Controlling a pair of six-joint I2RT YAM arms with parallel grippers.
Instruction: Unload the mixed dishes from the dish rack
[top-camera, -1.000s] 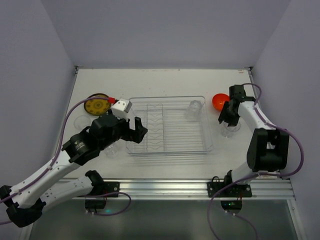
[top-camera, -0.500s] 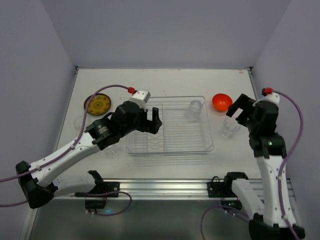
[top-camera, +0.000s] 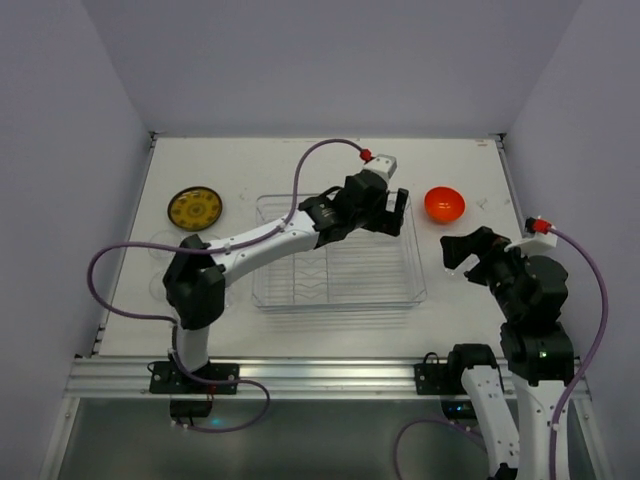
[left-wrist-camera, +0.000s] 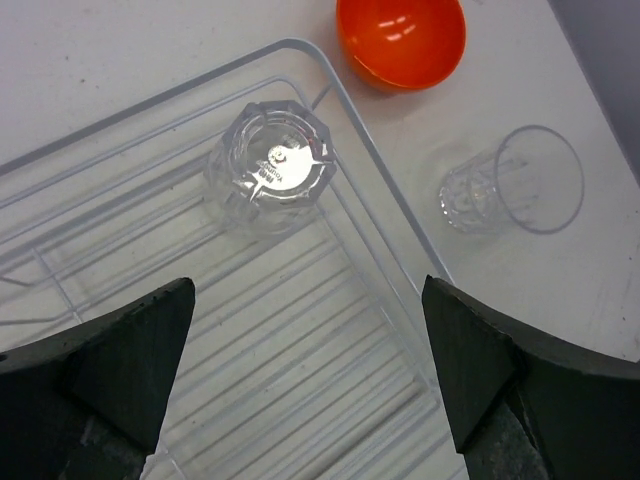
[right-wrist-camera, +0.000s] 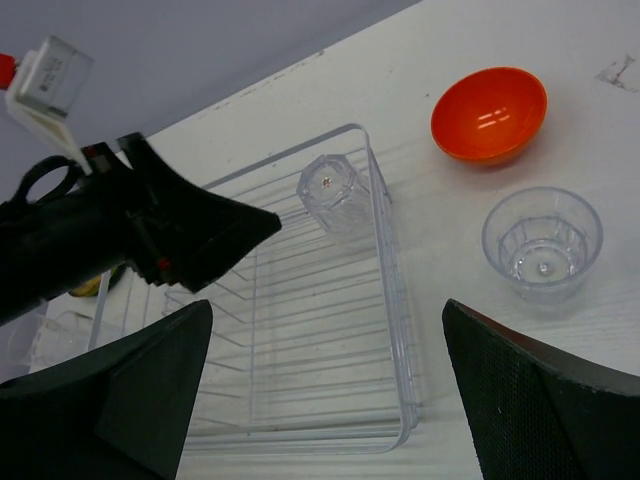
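The clear dish rack (top-camera: 340, 302) lies mid-table. One clear glass cup (left-wrist-camera: 272, 170) stands upside down in its far right corner. My left gripper (top-camera: 385, 222) hovers open above that cup and hides it in the top view; its fingers (left-wrist-camera: 130, 360) straddle bare ribs. On the table right of the rack sit the orange bowl (top-camera: 444, 203) and an upright glass cup (right-wrist-camera: 542, 242). Near them my right gripper (top-camera: 468, 252) hangs open and empty. The yellow plate (top-camera: 194, 208) lies to the left of the rack.
Faint clear cups (top-camera: 160, 245) stand on the table left of the rack, near the left arm's base link. The left arm spans the rack diagonally. Purple walls close in the table on three sides.
The left arm swung right across the rack to its far right corner. The right gripper opened, let go of the cup on the table and rose.
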